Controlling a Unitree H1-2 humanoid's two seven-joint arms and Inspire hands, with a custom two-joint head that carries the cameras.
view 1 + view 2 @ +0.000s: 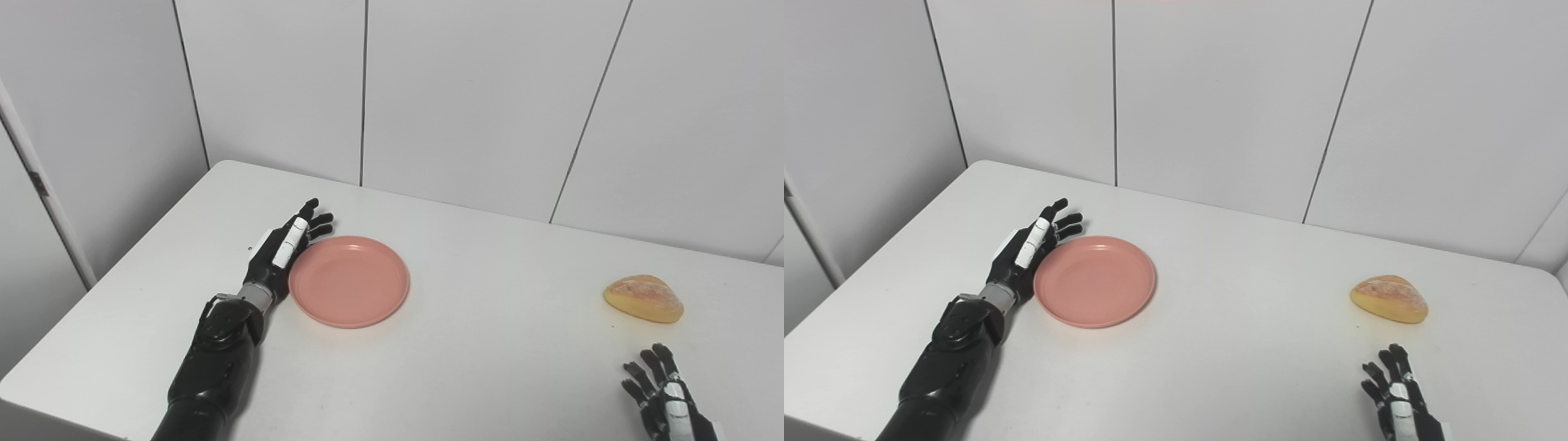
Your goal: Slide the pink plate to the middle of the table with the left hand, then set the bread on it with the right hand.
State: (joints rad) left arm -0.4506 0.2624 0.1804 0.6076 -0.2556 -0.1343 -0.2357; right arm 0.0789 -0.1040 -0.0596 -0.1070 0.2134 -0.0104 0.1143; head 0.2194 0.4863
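Pink plate (349,282) sits flat on the desk (490,367), left of centre, nothing on it. Your left hand (283,252) lies edge-on along the plate's left rim, fingers extended and spread apart, touching or just short of the rim; the views do not settle which. It grips nothing. That edge-on posture suits a sideways push, so you are likely set up to shove the plate rightward rather than lift it.

Bread (644,297) rests on the desk well apart from the plate, far to the right, untouched. Your right hand (664,395) waits near the bottom right corner, close to the bread on its near side, fingers spread and pointing up, holding nothing. Parked there, it stays clear of the plate's path yet has a short reach to the bread.

Judgement: slide step not finished; plate is not at mid-desk.
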